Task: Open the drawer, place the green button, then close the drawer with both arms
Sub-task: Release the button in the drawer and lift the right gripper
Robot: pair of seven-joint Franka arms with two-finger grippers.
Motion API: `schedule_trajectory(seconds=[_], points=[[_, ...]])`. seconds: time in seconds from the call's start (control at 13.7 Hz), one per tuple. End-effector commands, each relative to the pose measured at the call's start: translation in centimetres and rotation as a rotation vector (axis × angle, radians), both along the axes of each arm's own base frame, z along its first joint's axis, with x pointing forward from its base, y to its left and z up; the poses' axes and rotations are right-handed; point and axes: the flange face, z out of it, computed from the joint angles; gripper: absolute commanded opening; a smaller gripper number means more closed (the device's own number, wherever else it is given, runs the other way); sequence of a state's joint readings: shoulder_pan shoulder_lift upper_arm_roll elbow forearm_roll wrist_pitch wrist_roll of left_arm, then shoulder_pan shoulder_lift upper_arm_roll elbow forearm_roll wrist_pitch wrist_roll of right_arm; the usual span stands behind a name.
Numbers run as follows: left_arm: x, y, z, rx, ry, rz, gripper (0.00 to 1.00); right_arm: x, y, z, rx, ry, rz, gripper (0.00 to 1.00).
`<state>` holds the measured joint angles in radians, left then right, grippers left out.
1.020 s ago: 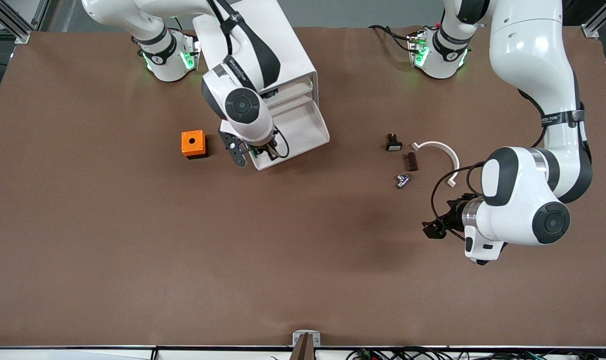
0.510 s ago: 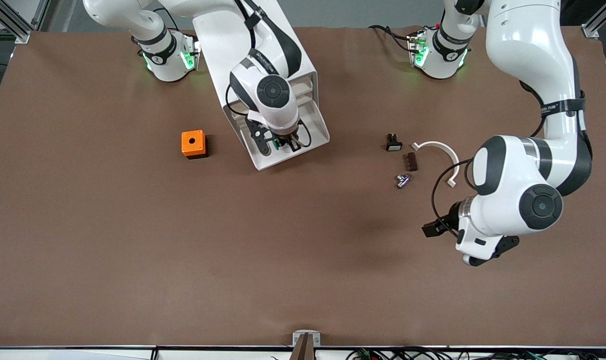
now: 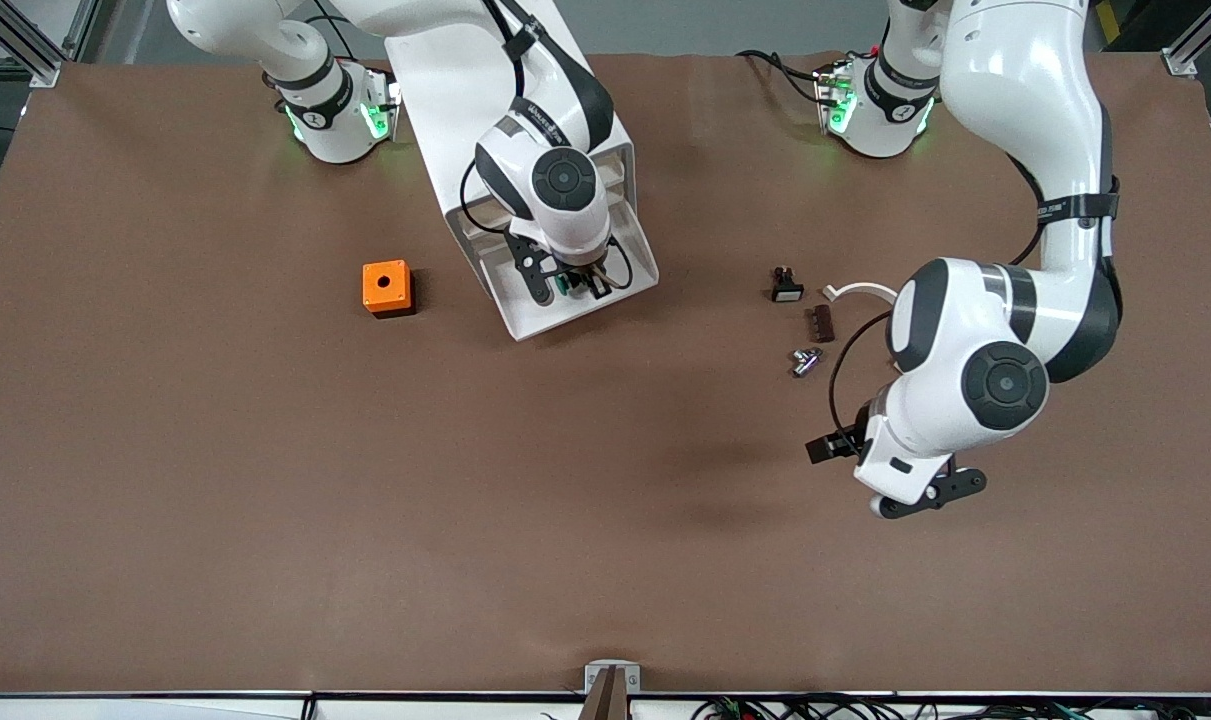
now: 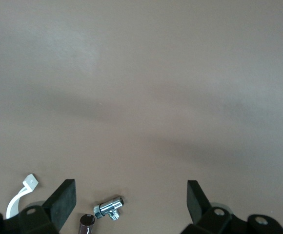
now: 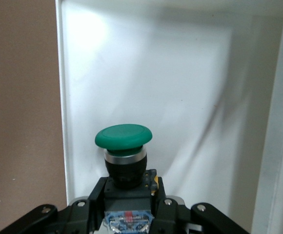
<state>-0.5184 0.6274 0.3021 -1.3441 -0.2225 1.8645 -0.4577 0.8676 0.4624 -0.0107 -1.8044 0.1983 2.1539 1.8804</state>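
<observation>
The drawer (image 3: 641, 256) stands pulled out of the white cabinet (image 3: 430, 100), its white tray floor bare (image 5: 180, 97). My right gripper (image 3: 571, 285) hangs over the open drawer, shut on the button's black body (image 5: 130, 195). The button's green cap (image 5: 123, 136) points sideways over the tray floor and shows as a green spot in the front view (image 3: 565, 288). My left gripper (image 3: 831, 447) is open and empty over bare table, nearer the front camera than the small loose parts. Its fingers (image 4: 63, 197) stand wide apart, the gripper (image 4: 130, 195) holding nothing.
An orange cube with a hole (image 3: 386, 287) sits beside the drawer toward the right arm's end. Toward the left arm's end lie a black-and-white switch part (image 3: 787, 285), a brown piece (image 3: 821, 323), a chrome fitting (image 3: 804, 361) (image 4: 108, 208) and a white curved strip (image 3: 855, 291) (image 4: 22, 195).
My right gripper has carried the button from the drawer's front corner to over the tray's inside. My left arm has turned its gripper, covering part of the white strip.
</observation>
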Motion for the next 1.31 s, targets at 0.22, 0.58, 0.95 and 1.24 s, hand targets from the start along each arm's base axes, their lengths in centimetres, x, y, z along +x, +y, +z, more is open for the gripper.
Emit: schedule_trajectory(seconds=[0.22, 0.58, 0.95, 1.24], points=[[-1.3, -1.8, 1.2, 0.000, -0.023, -0.057, 1.00, -0.3, -0.1, -0.5, -0.005, 0.015, -0.023, 0.64], [-1.8, -3.1, 3.0, -0.010, -0.046, -0.078, 1.00, 1.8, -2.3, 2.6, -0.038, 0.071, -0.039, 1.00], [-2.8, -6.8, 1.8, -0.012, -0.064, -0.126, 1.00, 8.7, -8.9, 14.5, -0.060, 0.208, -0.032, 1.00], [-3.9, -11.6, -2.1, 0.000, -0.083, -0.197, 1.00, 11.3, -16.5, 22.3, 0.003, 0.219, 0.050, 1.00]])
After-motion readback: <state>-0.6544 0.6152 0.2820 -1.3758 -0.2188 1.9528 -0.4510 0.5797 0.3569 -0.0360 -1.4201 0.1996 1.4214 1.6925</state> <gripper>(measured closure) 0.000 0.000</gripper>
